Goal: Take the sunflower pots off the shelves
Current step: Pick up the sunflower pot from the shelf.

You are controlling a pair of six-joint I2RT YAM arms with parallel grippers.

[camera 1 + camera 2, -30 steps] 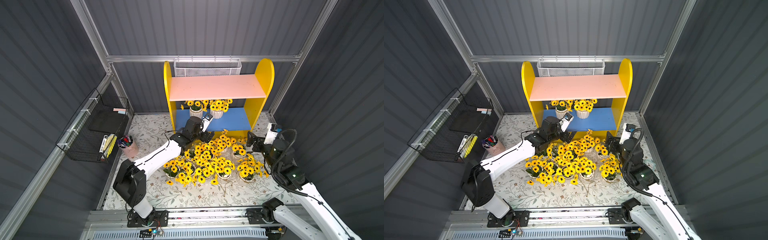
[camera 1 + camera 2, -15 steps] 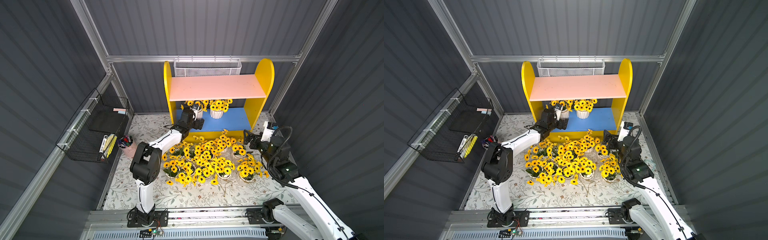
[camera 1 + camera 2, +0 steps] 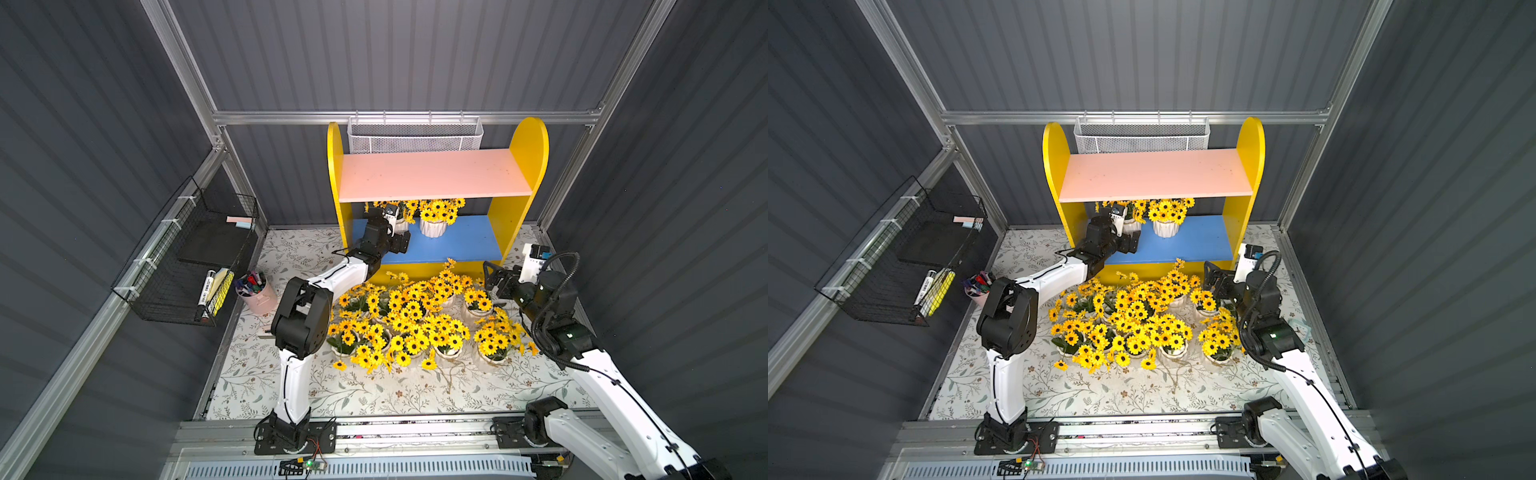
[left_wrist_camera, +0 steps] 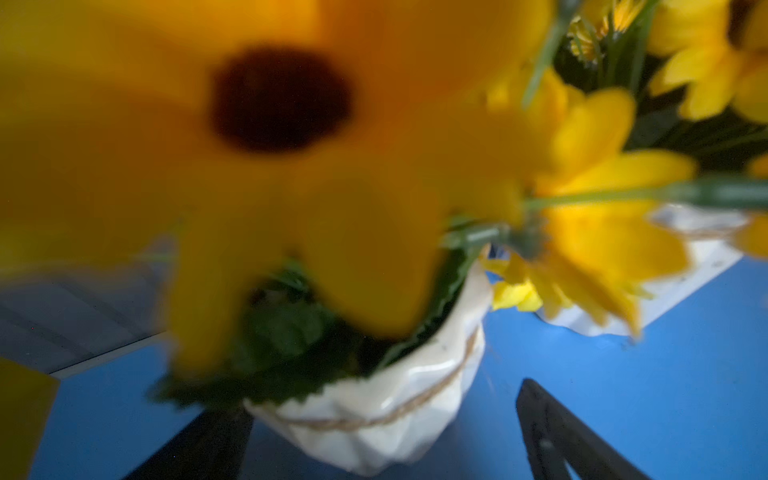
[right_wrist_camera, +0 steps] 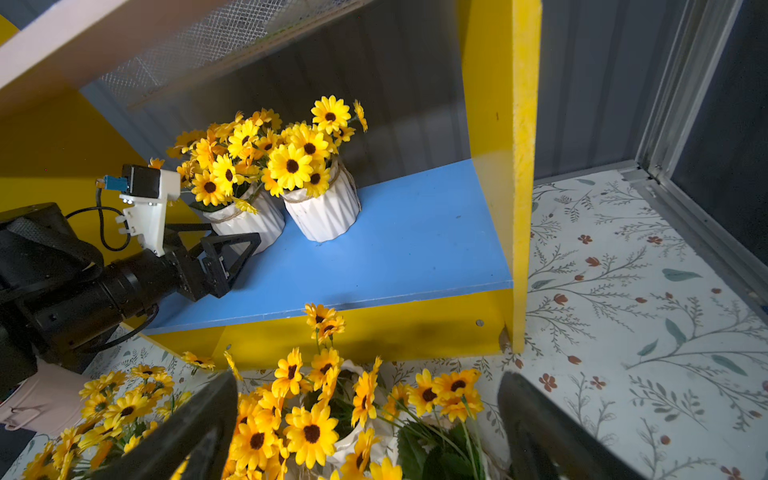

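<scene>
The shelves have a bare pink upper board [image 3: 432,174] and a blue lower board [image 3: 469,243]. Two sunflower pots stand on the blue board: the left one [image 3: 401,224] [image 5: 245,224] and the right one [image 3: 433,227] [image 5: 324,212]. My left gripper [image 3: 397,237] [image 4: 374,449] is open, its fingers on either side of the left pot [image 4: 382,415]. A gap shows at one finger, and blurred petals fill most of the left wrist view. Several more sunflower pots [image 3: 415,320] crowd the floor in front. My right gripper [image 3: 492,276] [image 5: 365,436] hangs open and empty above the cluster's right side.
A white mesh basket [image 3: 415,137] hangs behind the shelves. A black wire rack [image 3: 195,257] is on the left wall, with a pink cup of markers [image 3: 255,293] below it. Dark walls close in on both sides. The floral mat [image 3: 374,395] shows nearer the rail.
My left arm has swung from above the floor cluster onto the blue board, and its open jaws now stand round the left pot. The right gripper has shifted slightly toward the shelves.
</scene>
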